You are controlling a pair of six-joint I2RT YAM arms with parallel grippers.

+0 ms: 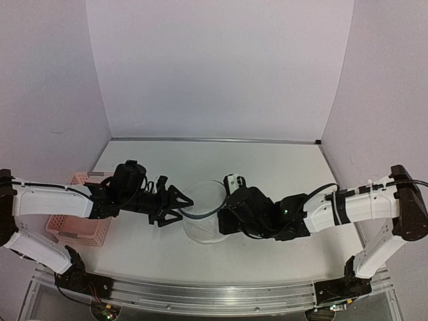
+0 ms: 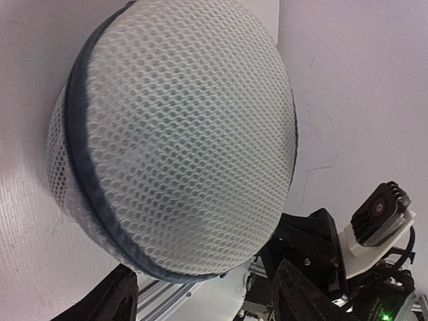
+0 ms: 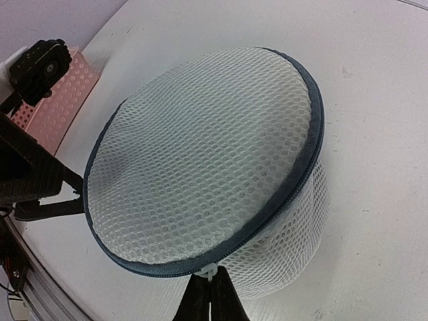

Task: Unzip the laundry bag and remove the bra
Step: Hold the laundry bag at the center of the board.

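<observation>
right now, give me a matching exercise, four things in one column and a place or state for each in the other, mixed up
Things:
1 laundry bag
2 pink basket
3 left pincer
4 right pincer

Place or state:
a open
b far left of the scene
c shut on the zip pull
d in the middle, between the pincers

Pairs: 1-d, 2-b, 3-a, 4-c

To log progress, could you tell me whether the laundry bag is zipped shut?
Shut, seemingly: the laundry bag lid sits flush, its dark zip band unbroken in both wrist views; far side hidden.
</observation>
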